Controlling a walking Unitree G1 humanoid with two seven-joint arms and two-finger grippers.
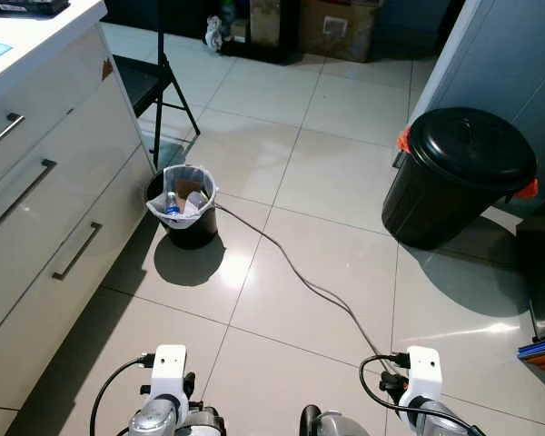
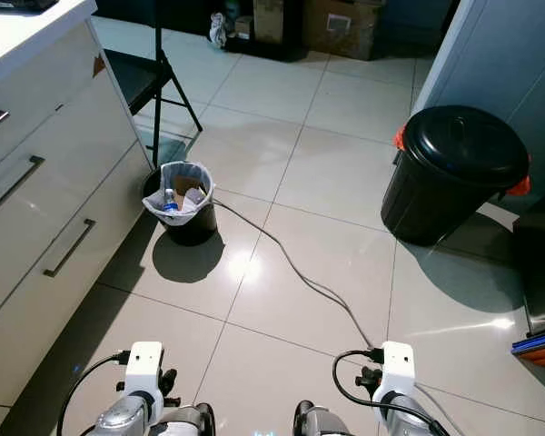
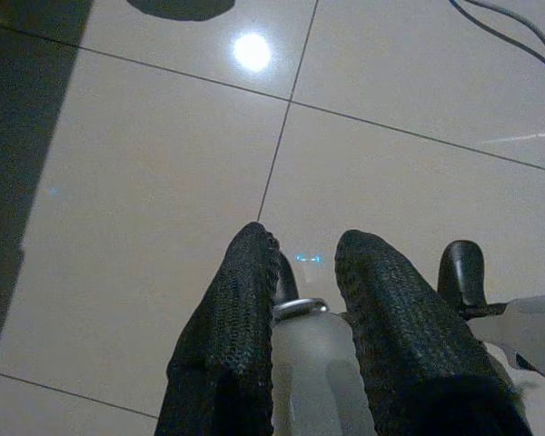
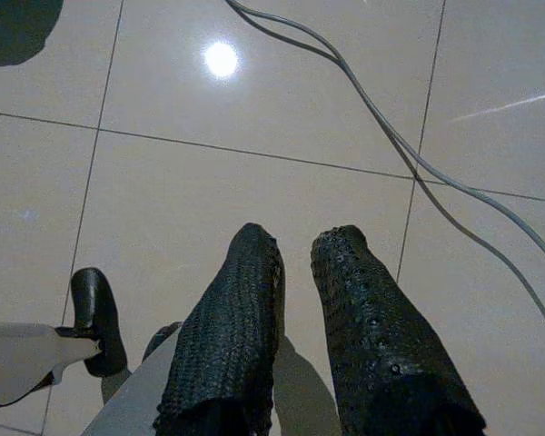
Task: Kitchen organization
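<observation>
My left gripper (image 3: 300,250) hangs low over the tiled floor and is shut on a pale frosted container with a silver ring at its top, held between both black fingers (image 3: 232,327). My right gripper (image 4: 295,241) also hangs low over the tiles, its fingers (image 4: 236,327) drawn close together with nothing between them. Ahead on the left stands a small black bucket (image 1: 183,222) with a white liner, holding a plastic bottle (image 1: 172,205) and crumpled waste. A large black lidded bin (image 1: 456,173) stands at the right.
White drawers (image 1: 36,209) with bar handles line the left side. A grey cable (image 1: 300,272) runs across the tiles from the bucket towards my right arm. A folding chair (image 1: 150,77) stands behind the bucket. Cardboard boxes (image 1: 336,27) sit at the far wall.
</observation>
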